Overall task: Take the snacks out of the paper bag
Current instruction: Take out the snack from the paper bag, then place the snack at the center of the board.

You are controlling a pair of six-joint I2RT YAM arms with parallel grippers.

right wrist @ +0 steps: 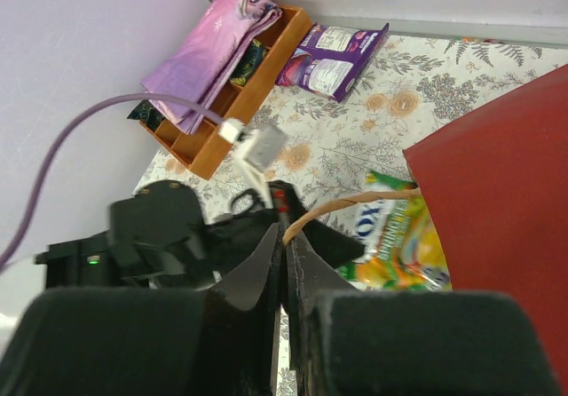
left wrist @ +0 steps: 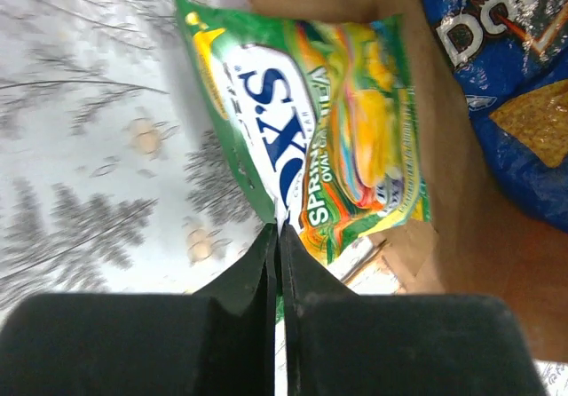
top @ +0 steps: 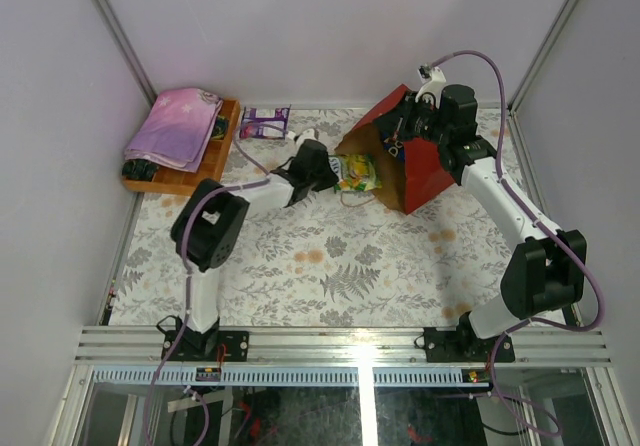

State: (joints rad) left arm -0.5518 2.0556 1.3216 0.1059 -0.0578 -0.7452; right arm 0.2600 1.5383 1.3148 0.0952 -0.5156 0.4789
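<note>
Three pale walls (top: 300,26) enclose fern-print table (top: 330,266). Red paper bag (top: 425,171) lies at far right edge, mouth leftward; candy bag (top: 358,172) half out. Its edge is clenched in left gripper (left wrist: 276,232); right gripper (right wrist: 286,236) pinches cord handle (right wrist: 328,211). Blue Doritos bag (left wrist: 506,103) inside, cut off.

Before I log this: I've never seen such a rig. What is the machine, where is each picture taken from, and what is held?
Two robot arms are bolted at the table's near edge. One picture looks down from above; the others come from a camera on each wrist. The left gripper is shut on a corner of a green candy bag at the mouth of the red paper bag; a blue Doritos bag lies inside. The right gripper is shut on the bag's cord handle. Purple packs and a tray with folded cloth sit far left.
</note>
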